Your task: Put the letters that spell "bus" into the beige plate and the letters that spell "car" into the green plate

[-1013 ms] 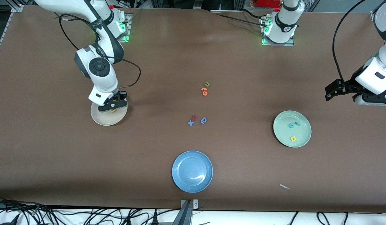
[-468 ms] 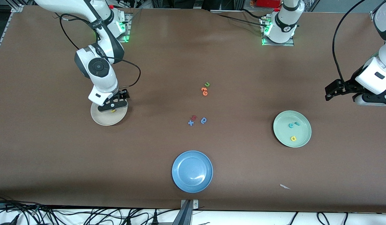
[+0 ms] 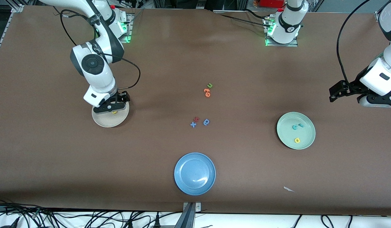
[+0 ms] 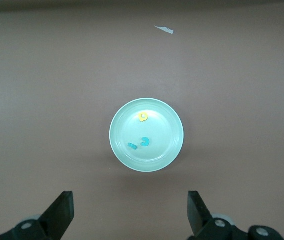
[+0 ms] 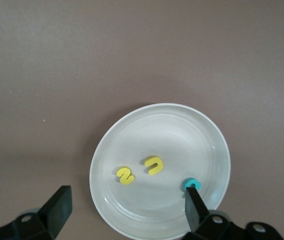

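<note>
Right gripper (image 5: 124, 215) wide open, empty, over beige plate (image 5: 212, 135); yellow s (image 5: 125, 175), yellow u (image 5: 154, 164) between fingers, teal b (image 5: 190, 184) at one fingertip. Lift straight, avoid snagging b. Left gripper (image 4: 130, 215) open, empty, waits above green plate (image 4: 172, 120) with c, a, r.

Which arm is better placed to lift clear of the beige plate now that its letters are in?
Right. The right gripper hangs open over the beige plate, where the yellow s, yellow u and teal b lie. The left gripper waits, open, above the green plate.
</note>
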